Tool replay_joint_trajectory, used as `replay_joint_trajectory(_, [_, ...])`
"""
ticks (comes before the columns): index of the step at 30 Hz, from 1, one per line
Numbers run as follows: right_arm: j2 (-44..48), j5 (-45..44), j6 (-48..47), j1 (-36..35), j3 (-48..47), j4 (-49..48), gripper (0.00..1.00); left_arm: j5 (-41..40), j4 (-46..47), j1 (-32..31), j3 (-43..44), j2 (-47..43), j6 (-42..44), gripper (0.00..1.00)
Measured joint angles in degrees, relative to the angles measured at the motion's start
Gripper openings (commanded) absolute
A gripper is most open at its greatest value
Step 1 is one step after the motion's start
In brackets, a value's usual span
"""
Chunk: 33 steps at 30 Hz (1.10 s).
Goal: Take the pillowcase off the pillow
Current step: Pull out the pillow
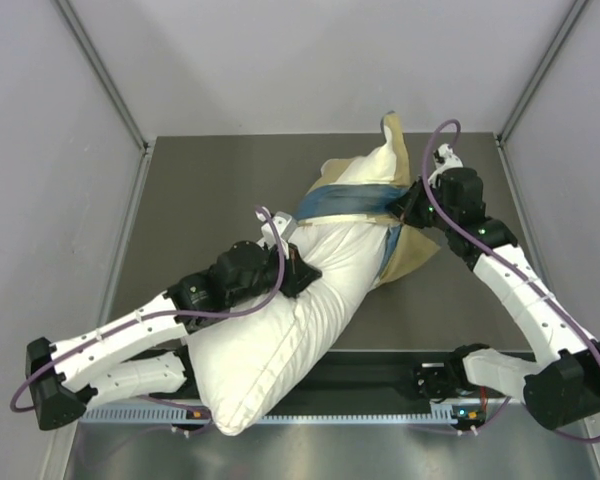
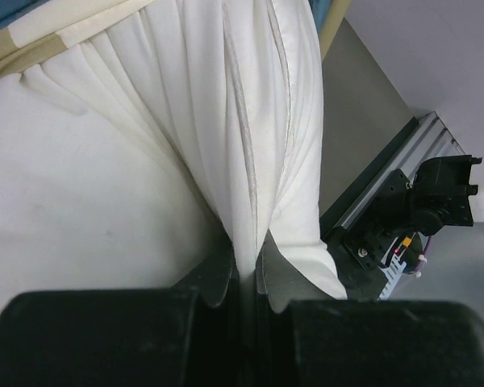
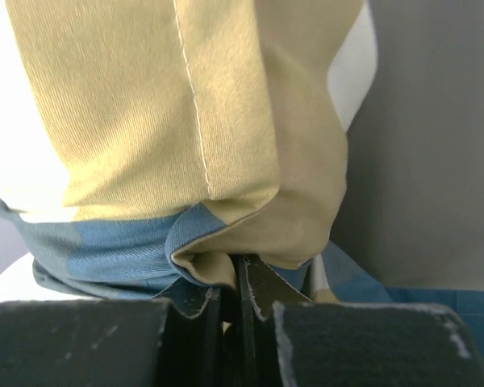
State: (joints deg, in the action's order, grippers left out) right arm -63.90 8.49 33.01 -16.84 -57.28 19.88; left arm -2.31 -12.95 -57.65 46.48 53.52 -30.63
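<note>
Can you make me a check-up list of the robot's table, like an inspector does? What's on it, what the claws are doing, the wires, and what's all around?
Surface: dark grey table, flat.
Job's things: white pillow lies slantwise, mostly uncovered; checked pillowcase is bunched around its far end.
Clutter: nothing seen.
Grippers: left gripper shut on a fold of the pillow; right gripper shut on the pillowcase's edge.
Cables: purple cables hang in loops; none seen snagged.
Surroundings: plain grey walls; metal rail at the near edge.
</note>
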Motion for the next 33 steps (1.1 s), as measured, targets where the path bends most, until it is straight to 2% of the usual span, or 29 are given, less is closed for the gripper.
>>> replay_joint_trajectory(4, [-3.39,-2.25,-0.04,1.57,-4.26,2.56,0.00,-0.24,1.73,-1.49,0.13,2.27,0.42,0.00])
replay_joint_trajectory(12, [-11.30,-7.23,-1.99,3.93,-14.67,12.68,0.00,-8.57,4.68,-11.63,1.49,8.39,0.66,0.00])
replay_joint_trajectory(19, [-12.15,-7.91,-3.50,4.81,-15.21,13.18,0.00,-9.51,4.87,-12.04,0.17,6.51,-0.96,0.00])
replay_joint_trajectory(27, [-12.63,-3.85,-4.07,8.31,-15.21,13.11,0.00,-8.33,4.11,-12.13,-2.93,0.85,-4.15,0.00])
replay_joint_trajectory(33, [-16.00,-2.08,-4.57,10.05,-17.68,14.34,0.00,-7.74,3.72,-12.31,-3.39,0.20,-5.40,0.00])
